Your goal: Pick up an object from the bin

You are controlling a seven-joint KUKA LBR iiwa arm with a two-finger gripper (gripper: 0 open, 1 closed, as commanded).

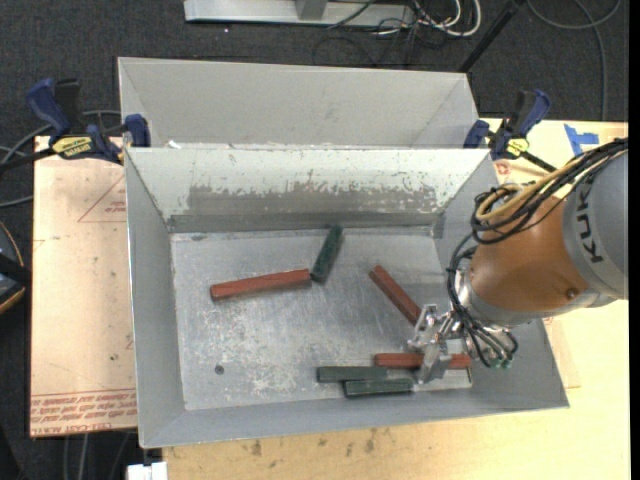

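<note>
My gripper (432,353) hangs low over the front right corner of the bin, its metal fingers pointing down and slightly apart. Right under it lies a red-brown bar (400,361), flat along the front wall. Two dark green bars (362,377) lie side by side just left of and below the fingertips. Another red-brown bar (394,294) lies diagonally a little behind the gripper. Nothing shows between the fingers.
A longer red-brown bar (261,285) lies left of centre, with a dark green bar (327,253) touching its right end near the back wall. The arm with its orange cover and cables stands over the bin's right wall.
</note>
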